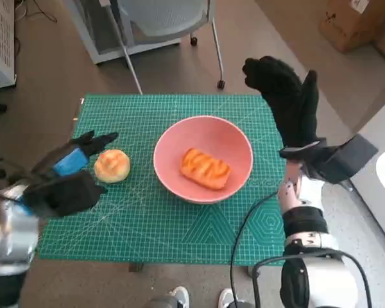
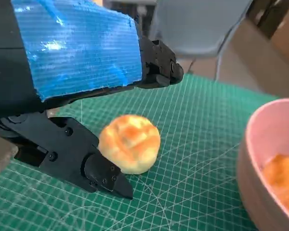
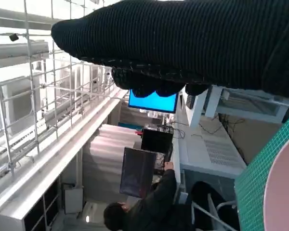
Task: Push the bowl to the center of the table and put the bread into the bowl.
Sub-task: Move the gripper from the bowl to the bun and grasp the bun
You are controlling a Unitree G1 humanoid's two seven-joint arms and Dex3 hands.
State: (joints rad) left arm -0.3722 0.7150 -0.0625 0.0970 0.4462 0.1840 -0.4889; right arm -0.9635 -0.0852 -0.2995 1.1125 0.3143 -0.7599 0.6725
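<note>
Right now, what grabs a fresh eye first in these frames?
The pink bowl sits mid-mat on the green cutting mat, with an oblong glazed bread already inside it. A round bun lies on the mat beside the bowl, the blue-taped left hand open near it but not gripping. The gloved right hand is raised open above the mat's far right corner.
</note>
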